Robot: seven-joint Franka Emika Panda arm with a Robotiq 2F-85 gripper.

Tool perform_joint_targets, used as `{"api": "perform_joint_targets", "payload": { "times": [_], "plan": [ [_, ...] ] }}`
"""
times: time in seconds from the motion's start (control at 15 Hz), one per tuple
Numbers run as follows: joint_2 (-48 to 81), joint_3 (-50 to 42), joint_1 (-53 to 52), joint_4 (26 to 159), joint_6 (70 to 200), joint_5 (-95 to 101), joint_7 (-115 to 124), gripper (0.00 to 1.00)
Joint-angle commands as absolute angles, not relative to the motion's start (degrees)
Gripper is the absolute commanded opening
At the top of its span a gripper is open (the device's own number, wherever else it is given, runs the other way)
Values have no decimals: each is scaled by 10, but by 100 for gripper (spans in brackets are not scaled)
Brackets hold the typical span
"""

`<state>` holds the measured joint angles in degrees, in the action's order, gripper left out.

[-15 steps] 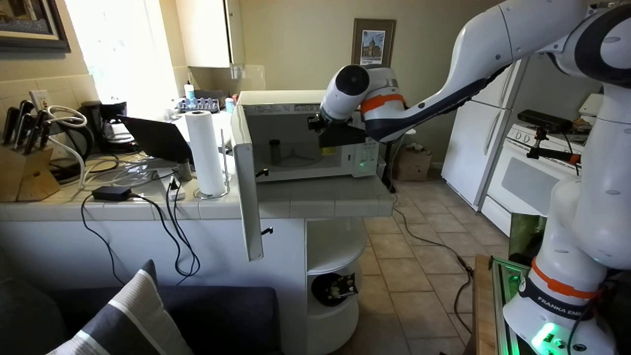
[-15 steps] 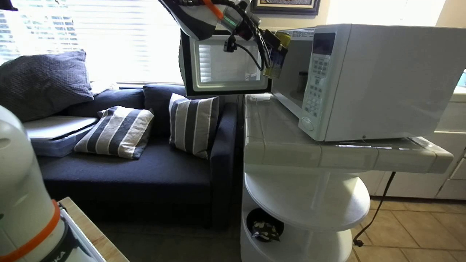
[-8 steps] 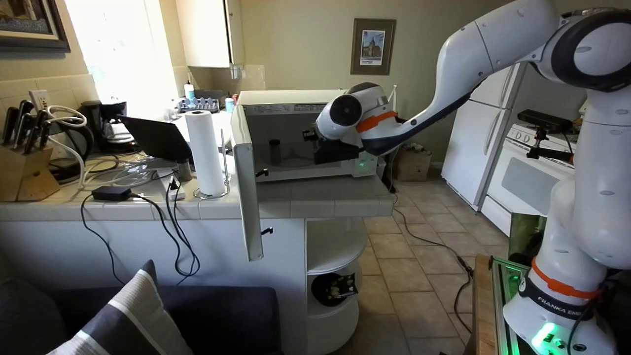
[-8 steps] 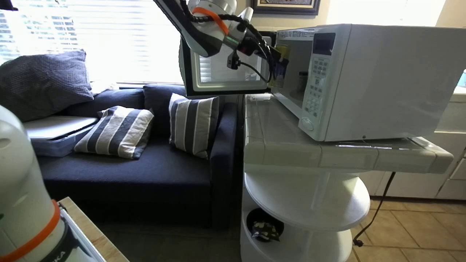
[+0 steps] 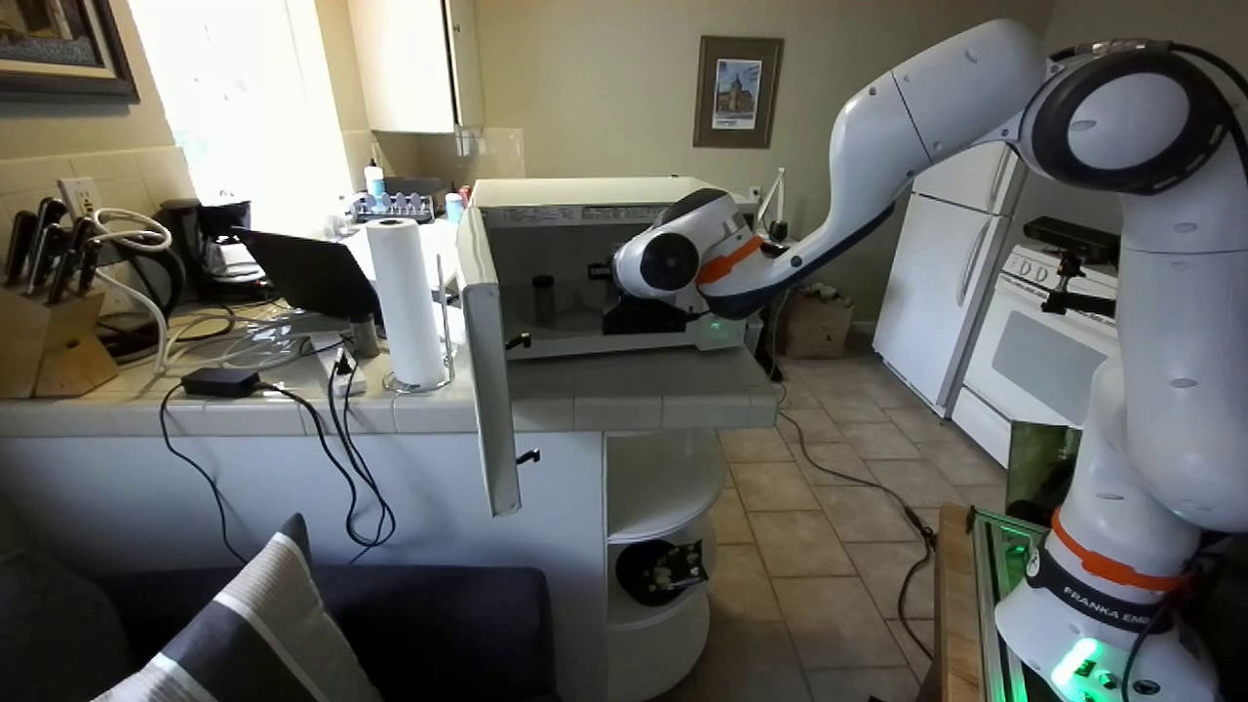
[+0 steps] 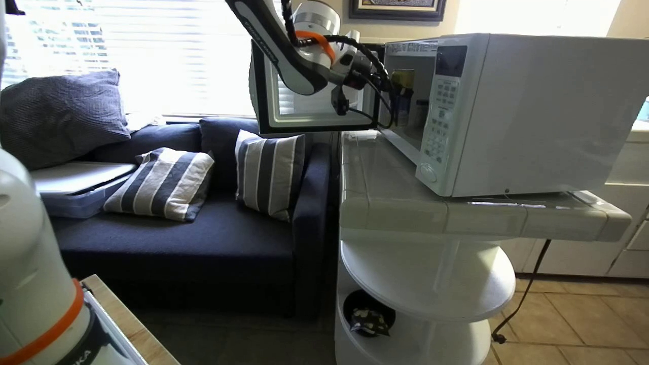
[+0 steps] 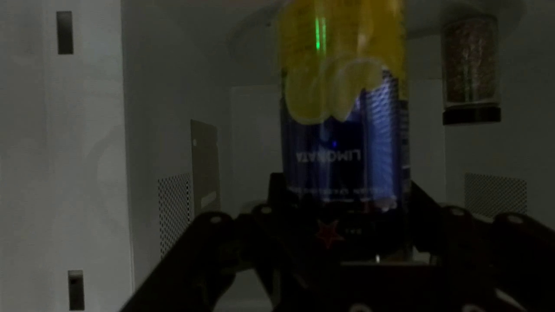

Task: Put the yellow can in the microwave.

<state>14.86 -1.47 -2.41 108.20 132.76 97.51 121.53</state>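
The yellow can (image 6: 403, 77), yellow with dark blue, is in my gripper (image 6: 399, 95) at the microwave's opening. In the wrist view, which stands upside down, the can (image 7: 342, 95) fills the middle, and the fingers of my gripper (image 7: 344, 195) are closed on both its sides. It looks upright, with the microwave's inner walls around it. How far above the floor of the cavity it is, I cannot tell. The white microwave (image 6: 542, 111) has its door (image 5: 490, 380) wide open. In an exterior view my wrist (image 5: 668, 263) hides the can.
A dark-lidded glass jar (image 7: 470, 65) stands inside the microwave on the turntable; it also shows in an exterior view (image 5: 544, 299). The control panel side (image 6: 442, 111) of the microwave is close to my gripper. A paper-towel roll (image 5: 405, 302) stands on the counter (image 5: 624, 409).
My gripper has moved lower and toward the microwave with the can, from in front of the opening to at or just inside it. The door and jar have not moved.
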Motion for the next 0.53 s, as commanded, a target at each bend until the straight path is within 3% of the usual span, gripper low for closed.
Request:
{"api": "perform_joint_targets", "payload": {
  "times": [0.0, 0.47],
  "plan": [
    [184, -8, -13, 1036, 1306, 1005, 1255, 38],
    [240, -11, -9, 971, 1267, 1007, 1289, 38]
  ]
}}
